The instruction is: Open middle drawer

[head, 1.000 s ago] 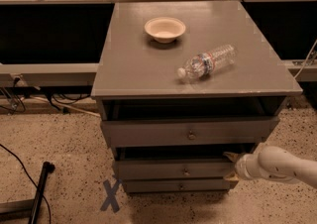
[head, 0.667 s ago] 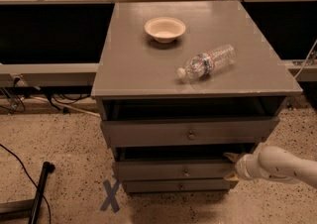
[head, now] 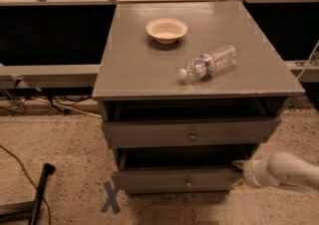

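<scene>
Robot test lab, not a home: speckled floor (head: 55, 144) with blue tape X (head: 110, 197), loose cables (head: 67, 103), metal railing (head: 55, 1), standalone grey cabinet (head: 144, 64). Gripper (head: 239, 166) at the middle drawer (head: 169, 179), right end.

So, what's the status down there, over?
Gripper low right, at right end of middle drawer. Drawer front partly out, dark interior showing. Nothing blocking its path.

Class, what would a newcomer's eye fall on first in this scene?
Probably the clear plastic water bottle lying on its side on top of the grey wooden cabinet, with a cream round bowl behind it. Next comes the robot's tool, low on the right, at the right end of the partly open middle drawer.
</scene>
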`<state>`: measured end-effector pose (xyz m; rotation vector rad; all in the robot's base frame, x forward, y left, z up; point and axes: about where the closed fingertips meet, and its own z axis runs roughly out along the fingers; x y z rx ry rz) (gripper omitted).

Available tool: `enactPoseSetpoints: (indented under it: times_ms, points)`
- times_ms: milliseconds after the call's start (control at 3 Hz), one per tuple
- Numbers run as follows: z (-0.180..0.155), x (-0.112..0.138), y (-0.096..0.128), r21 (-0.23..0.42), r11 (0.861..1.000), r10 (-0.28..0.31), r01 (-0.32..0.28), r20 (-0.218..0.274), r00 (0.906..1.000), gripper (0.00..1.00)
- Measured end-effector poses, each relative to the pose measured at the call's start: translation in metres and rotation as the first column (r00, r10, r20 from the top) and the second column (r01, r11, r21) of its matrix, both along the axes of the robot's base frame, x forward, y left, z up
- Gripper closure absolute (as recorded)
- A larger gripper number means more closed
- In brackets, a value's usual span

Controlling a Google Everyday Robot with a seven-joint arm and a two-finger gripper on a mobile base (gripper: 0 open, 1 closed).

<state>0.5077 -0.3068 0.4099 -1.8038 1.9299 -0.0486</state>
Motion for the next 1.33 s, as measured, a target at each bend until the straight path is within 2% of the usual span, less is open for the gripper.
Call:
enactPoseSetpoints:
  times_ms: [667, 1000, 1333]
  points:
    - [0.026, -0.096, -0.024, -0.012, 0.999, -0.051, 0.050, -0.101, 0.9935, 0.36]
    - [0.039, -0.126, -0.023, 0.005, 0.999, -0.052, 0.053, -0.116, 0.9918, 0.30]
    - [0.051, -0.131, -0.006, 0.037, 0.999, -0.008, 0.012, -0.093, 0.9957, 0.14]
